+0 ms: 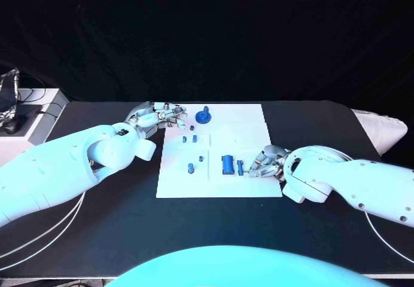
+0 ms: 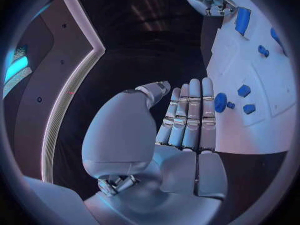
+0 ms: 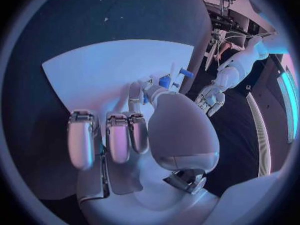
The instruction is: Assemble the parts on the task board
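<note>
right hand (image 1: 265, 162) nearest, at right edge of task board (image 1: 250, 119), fingers curled beside small blue part (image 3: 165, 81); whether it truly pinches it, cannot tell. blue cylinder (image 1: 228, 164) lies just beside fingertips. left hand (image 1: 158, 116) at far left corner, fingers straight and apart, holding nothing, near round blue part (image 1: 203, 116). advice: confirm pinch before lifting, keep part upright, move slow.

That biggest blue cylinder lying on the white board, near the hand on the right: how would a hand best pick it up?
Probably across its middle, coming from above. The blue cylinder lies flat on the task board, so its long sides are exposed for fingers to pinch. The right hand sits beside it and a smaller blue piece lies close, so that side is crowded.
</note>
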Tool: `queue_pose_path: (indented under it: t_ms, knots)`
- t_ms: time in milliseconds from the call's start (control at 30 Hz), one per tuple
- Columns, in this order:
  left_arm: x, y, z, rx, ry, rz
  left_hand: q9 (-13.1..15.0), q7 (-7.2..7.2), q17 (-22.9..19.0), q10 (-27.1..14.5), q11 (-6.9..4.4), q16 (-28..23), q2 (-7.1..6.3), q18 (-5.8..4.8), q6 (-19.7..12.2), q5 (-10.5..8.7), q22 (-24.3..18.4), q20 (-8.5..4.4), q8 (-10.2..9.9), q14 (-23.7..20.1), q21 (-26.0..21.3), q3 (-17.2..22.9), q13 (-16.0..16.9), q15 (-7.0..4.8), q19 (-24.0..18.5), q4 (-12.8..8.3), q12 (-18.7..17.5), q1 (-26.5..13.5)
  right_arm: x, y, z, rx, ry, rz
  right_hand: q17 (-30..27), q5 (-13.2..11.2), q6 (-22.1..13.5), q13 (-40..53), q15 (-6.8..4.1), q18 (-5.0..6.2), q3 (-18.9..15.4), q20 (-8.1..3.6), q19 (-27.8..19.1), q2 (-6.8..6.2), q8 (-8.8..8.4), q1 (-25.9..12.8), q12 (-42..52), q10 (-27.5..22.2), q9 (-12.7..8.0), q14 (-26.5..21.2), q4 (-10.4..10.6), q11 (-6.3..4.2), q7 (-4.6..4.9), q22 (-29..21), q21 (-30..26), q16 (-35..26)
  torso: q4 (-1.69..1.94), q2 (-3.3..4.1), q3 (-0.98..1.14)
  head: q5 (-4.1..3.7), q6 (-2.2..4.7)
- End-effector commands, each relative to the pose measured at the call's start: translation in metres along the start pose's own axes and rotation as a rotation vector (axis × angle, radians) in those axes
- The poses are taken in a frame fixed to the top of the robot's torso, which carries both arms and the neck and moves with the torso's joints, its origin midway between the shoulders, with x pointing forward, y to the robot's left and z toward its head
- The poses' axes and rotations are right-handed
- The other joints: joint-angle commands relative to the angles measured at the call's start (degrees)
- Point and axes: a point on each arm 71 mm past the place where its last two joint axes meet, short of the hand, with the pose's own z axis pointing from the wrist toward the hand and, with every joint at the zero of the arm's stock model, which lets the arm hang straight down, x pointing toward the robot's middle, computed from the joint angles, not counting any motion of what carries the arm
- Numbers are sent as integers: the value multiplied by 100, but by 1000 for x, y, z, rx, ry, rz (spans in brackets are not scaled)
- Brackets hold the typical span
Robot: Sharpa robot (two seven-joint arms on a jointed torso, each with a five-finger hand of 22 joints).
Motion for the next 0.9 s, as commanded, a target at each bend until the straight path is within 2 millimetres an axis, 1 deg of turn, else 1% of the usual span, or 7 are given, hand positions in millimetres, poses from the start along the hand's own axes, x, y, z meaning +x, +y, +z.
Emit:
queue_pose_path:
  t_ms: [33, 267, 533, 700, 767, 867, 900]
  knots:
    - [2, 0, 1, 5, 18, -9, -7, 9, 9, -28, 6, -26, 41, 12, -18, 27, -7, -5, -32, 40, -23, 3, 8, -5, 24, 32, -36, -23, -1, 1, -3, -26, -25, 31, 1248, 97, -50, 1437, -33, -57, 0, -46, 492, -95, 24, 11, -47, 542, -14, 528, -45, -23, -5, 1360, -39, -10, -7, -8, -3, -2, 15]
    - [2, 1, 1, 11, 17, -12, -12, 14, 24, -36, 12, -40, 20, 10, -25, 23, -16, -2, -33, 35, -39, -4, 8, -1, 28, 40, -38, -28, -16, -1, -8, -104, -100, 171, 1146, 265, -314, 1369, 43, -18, -34, -2, 447, -196, -99, -62, -169, 480, -116, 505, 29, 80, 123, 1303, -279, -53, -26, -40, -10, -23, 64]
    - [4, 7, 4, 54, 17, -37, -30, -80, 31, -103, -10, -352, -90, -2, -98, -2, -224, 75, -32, -162, -352, -104, 1, 48, -121, 124, -58, -74, -51, -5, 1, -372, -248, 402, 641, 392, -549, 1059, 143, 165, 124, 98, 223, -80, -219, 170, -734, 171, -226, 376, -113, 198, 249, 1028, -1378, -289, -101, -184, -19, -39, 175]
    - [1, 10, 9, 90, -26, -50, -135, -139, -72, -132, 36, -1097, -121, -6, -306, -27, -711, 269, -98, -381, -1013, -119, -32, 164, -406, 198, -165, -27, -73, -12, 14, -458, -345, 474, -893, 356, -875, -33, 276, 569, 252, 234, -434, -87, -378, 243, -2572, -878, -354, -142, -241, 345, 429, 116, -4185, -1297, -140, -264, 0, -43, 290]
    - [-2, 12, 11, 110, -65, -56, -220, -236, -152, -197, 111, -1486, -140, -3, -407, -34, -988, 385, -152, -529, -1353, -143, -40, 259, -554, 219, -208, -7, -82, -16, 19, -483, -388, 498, -2037, 302, -969, -1037, 344, 831, 372, 305, -939, -105, -499, 286, -4072, -1699, -493, -602, -303, 423, 512, -771, -6317, -2263, -149, -281, 10, -61, 343]
    - [-5, 13, 15, 137, -118, -61, -291, -291, -217, -305, 169, -1790, -138, 12, -453, -44, -1223, 468, -201, -600, -1604, -188, -46, 328, -611, 233, -213, 8, -93, -20, 26, -505, -433, 527, -3571, 278, -1060, -2359, 464, 853, 645, 444, -1295, -141, -676, 343, -5646, -2320, -711, -1461, -367, 552, 643, -1503, -7268, -3919, -150, -315, 25, -73, 420]
    - [-6, 14, 17, 145, -138, -62, -313, -303, -241, -344, 189, -1884, -141, 12, -462, -48, -1298, 491, -216, -633, -1685, -211, -47, 354, -639, 234, -214, 14, -96, -21, 28, -514, -441, 540, -3661, 266, -1077, -2681, 520, 863, 734, 475, -1390, -157, -725, 377, -5948, -2372, -774, -1594, -406, 578, 656, -1688, -7449, -4173, -145, -325, 28, -77, 452]
